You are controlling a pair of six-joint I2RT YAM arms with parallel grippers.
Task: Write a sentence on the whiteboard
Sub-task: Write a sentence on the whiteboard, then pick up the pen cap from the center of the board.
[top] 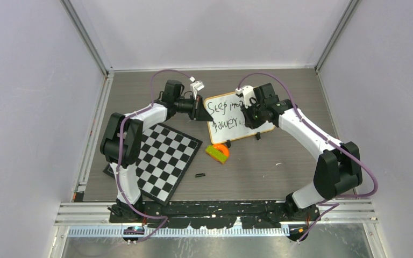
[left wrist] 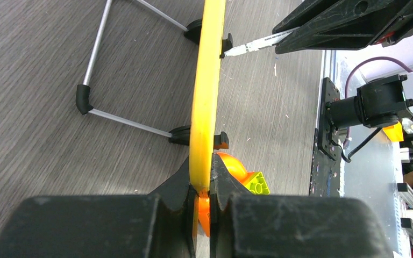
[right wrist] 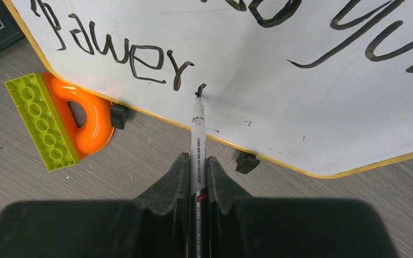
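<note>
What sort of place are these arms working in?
Probably a robotics lab test cell: blank white walls enclose the table, an aluminium rail lines its near edge, and a chequered board lies there.

The whiteboard [top: 223,114] bears the sentence [top: 227,106]. The left gripper [top: 202,111] meets its left edge; the right gripper [top: 251,110] is over its right half. A green-orange block [top: 218,152] lies just in front, a chequerboard [top: 158,161] front-left, and a small black piece [top: 199,175] farther in front.

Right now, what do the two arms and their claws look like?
The left arm and right arm have white links with bulky black joints. A thin purple cable loops along each. The left claw and right claw are matte black, with two wedge-shaped, scuffed fingers.
</note>
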